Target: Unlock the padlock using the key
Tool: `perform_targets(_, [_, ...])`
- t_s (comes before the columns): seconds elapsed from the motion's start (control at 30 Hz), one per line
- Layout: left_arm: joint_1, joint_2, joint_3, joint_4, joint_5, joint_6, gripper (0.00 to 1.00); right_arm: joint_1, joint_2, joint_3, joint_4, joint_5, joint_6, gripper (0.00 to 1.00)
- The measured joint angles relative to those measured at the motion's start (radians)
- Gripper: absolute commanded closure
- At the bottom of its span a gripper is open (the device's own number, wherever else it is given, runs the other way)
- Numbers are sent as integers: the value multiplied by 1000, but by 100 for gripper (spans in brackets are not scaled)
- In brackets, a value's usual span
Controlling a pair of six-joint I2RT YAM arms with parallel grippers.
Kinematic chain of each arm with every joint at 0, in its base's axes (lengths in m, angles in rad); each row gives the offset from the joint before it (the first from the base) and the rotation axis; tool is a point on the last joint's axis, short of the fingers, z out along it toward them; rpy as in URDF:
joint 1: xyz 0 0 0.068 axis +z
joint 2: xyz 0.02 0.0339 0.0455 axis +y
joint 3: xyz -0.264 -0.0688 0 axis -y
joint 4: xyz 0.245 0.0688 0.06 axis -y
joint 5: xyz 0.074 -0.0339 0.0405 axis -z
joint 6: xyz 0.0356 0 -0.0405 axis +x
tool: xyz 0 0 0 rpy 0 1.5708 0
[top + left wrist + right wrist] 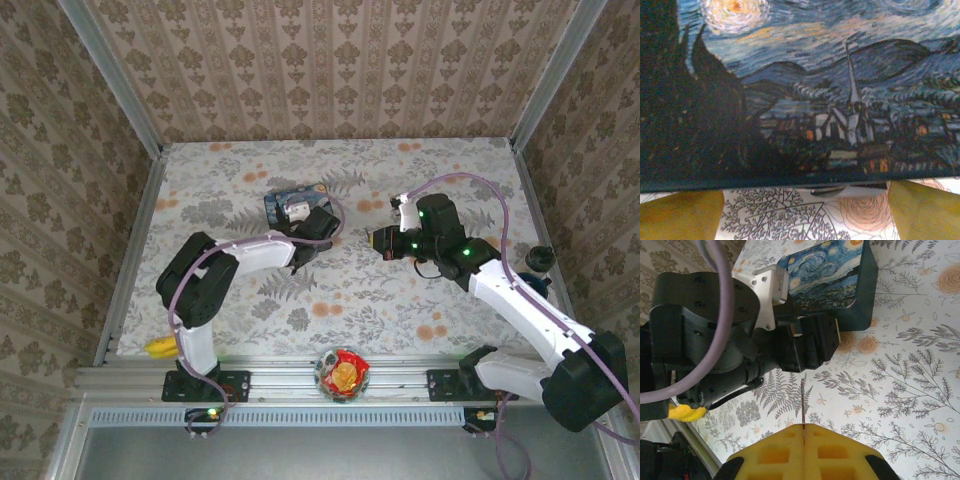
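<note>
A blue starry-night box (281,203) lies on the flowered table toward the back. My left gripper (302,213) is right at it. In the left wrist view the box (805,90) looms just ahead of the open yellow fingers (682,215), with only tablecloth between them. A small dark piece with a silvery glint (832,190) peeks from under the box's near edge; it looks like the padlock, mostly hidden. My right gripper (803,426) is shut on the key (803,400), whose thin blade points at the left arm's wrist (805,345). The right gripper (382,241) hovers right of the box.
A red and yellow bowl (342,372) sits on the front rail between the arm bases. There is a yellow object (160,347) at the front left corner and a black object (540,258) at the right edge. Patterned walls enclose the table.
</note>
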Motion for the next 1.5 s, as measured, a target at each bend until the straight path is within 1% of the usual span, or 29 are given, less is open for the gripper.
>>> perform_targets(0.23, [18, 43, 55, -11, -35, 11, 19, 0, -2, -16, 33, -1, 11, 100])
perform_targets(0.4, [29, 47, 57, -24, -49, 19, 22, -2, -2, -16, 43, -3, 13, 100])
perform_targets(0.5, [30, 47, 57, -37, -52, 25, 31, -2, -2, -16, 45, -3, 14, 100])
perform_targets(0.6, [30, 46, 43, -28, -47, 28, 35, -2, -2, -16, 54, -4, 14, 100])
perform_targets(0.7, [29, 41, 11, -10, -19, 28, 35, -2, -1, -16, 60, -4, 18, 100])
perform_targets(0.8, [29, 39, -5, -3, 9, 29, 34, -2, 6, -16, 63, -4, 22, 100])
perform_targets(0.93, [29, 39, -6, 10, 24, 29, 20, -2, 15, -16, 69, -5, 32, 100])
perform_targets(1.07, [29, 40, 1, 13, 13, 29, 19, -2, 19, -16, 81, -8, 34, 100])
perform_targets(1.27, [29, 75, 74, -2, -48, 25, 27, -2, 19, -16, 85, -8, 36, 100])
perform_targets(1.33, [28, 90, 92, -8, -64, 25, 32, -2, 19, -16, 84, -8, 36, 100])
perform_targets(1.5, [28, 114, 107, -10, -87, 21, 39, -2, 19, -16, 85, -11, 36, 100])
